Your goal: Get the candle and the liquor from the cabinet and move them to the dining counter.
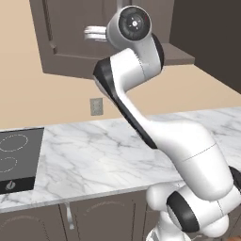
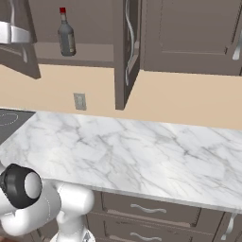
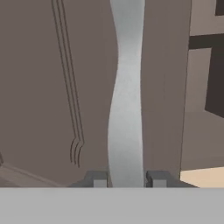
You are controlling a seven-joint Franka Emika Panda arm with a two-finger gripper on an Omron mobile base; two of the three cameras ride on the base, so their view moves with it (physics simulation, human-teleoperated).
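While the liquor (image 2: 66,34) stands upright on the open shelf of the cabinet (image 2: 189,33), upper left of the right base view, the gripper (image 3: 127,179) is clamped on a silver door handle (image 3: 127,96) running up the centre of the hand view. The bottle is judged glass: rigid, smooth, breakable, best gripped at mid-body beneath the neck. The left base view shows the arm (image 1: 141,108) raised to the cabinet and a black cooktop (image 1: 16,160) at lower left.

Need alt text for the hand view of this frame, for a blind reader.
The end effector is closed on a long silver bar handle of a dark brown panelled cabinet door, one fingertip on each side of the bar. A strip of beige wall shows at lower right.
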